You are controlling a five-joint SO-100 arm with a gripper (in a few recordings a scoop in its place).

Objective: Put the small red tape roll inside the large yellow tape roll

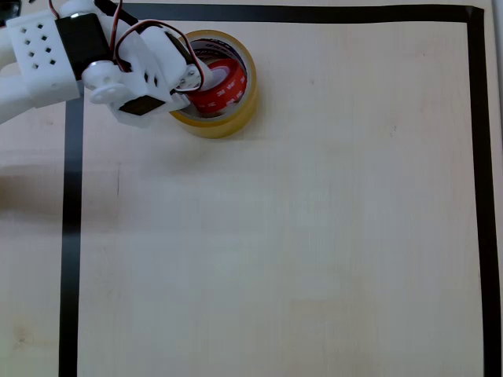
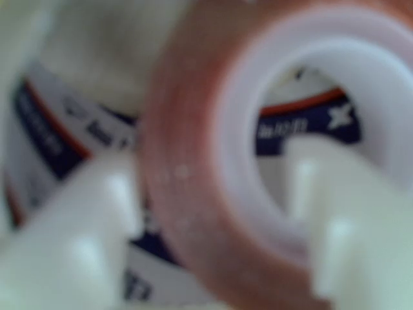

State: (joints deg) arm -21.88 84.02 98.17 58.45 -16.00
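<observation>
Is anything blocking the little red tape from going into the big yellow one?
Nothing visible blocks it. The small glossy red tape roll already sits inside the large yellowish packing tape roll, with the white gripper opening at its wall.

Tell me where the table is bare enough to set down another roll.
In the overhead view, the pale wooden table is bare across the centre, right and bottom inside the black tape border. The top-left corner is crowded: the white gripper, small red tape roll and large yellow tape roll.
</observation>
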